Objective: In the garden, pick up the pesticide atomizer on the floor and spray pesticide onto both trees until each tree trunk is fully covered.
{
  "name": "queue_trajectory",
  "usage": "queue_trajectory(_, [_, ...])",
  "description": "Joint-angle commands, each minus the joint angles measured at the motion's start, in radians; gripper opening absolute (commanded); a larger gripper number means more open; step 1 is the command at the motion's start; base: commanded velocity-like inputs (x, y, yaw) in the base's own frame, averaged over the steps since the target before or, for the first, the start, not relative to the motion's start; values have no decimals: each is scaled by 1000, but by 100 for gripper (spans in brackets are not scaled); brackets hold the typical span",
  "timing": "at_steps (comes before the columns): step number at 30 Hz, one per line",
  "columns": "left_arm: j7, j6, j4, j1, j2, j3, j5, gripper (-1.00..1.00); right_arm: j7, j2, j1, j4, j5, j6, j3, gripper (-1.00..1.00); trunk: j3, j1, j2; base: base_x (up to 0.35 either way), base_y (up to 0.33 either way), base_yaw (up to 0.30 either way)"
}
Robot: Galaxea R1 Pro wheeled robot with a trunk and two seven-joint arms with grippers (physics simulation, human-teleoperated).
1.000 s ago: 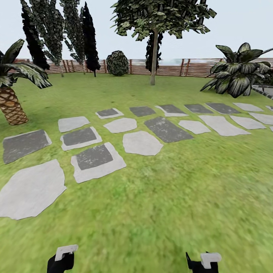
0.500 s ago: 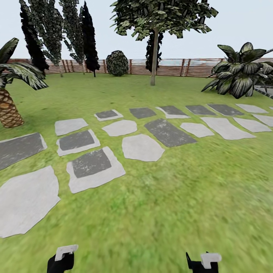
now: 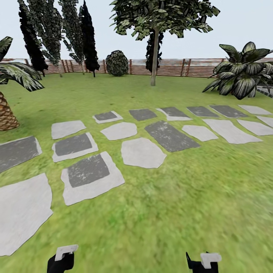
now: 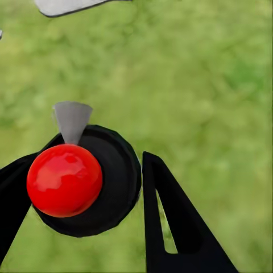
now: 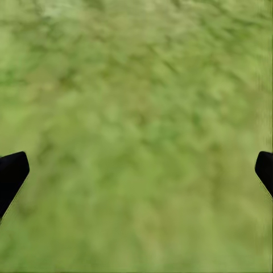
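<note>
Crossing the lawn [image 3: 182,204] with the atomizer [image 4: 79,182] already in my left gripper [image 4: 91,187].

Stepping stones [image 3: 142,151] fill the frame's middle left, fence [image 3: 170,67] along the top. My left fingers [image 4: 165,227] pinch the red-topped bottle, carried low for travel; my right gripper [image 5: 136,170] hangs wide open and empty, lower right.

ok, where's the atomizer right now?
In the left wrist view, the pesticide atomizer sits between the left gripper fingers, red top toward the camera, above the lawn.
</note>
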Motion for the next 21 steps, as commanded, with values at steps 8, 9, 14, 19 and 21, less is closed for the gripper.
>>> queue_trajectory(8, [-3,-3,1,-1,0,4,1,-100,0,0,-1,1,1,-3,0,100,-1,0,0,338,0,0])
queue_trajectory(9, [-3,-3,1,-1,0,4,1,-100,0,0,-1,1,1,-3,0,100,-1,0,0,338,0,0])
queue_trajectory(14, [-3,-3,1,-1,0,4,1,-100,0,0,-1,1,1,-3,0,100,-1,0,0,338,0,0])
queue_trajectory(19, [-3,-3,0,-1,0,4,1,-100,0,0,-1,1,1,-3,0,100,-1,0,0,338,0,0])
queue_trajectory(21, [-3,-3,1,-1,0,4,1,-100,0,0,-1,1,1,-3,0,100,-1,0,0,338,0,0])
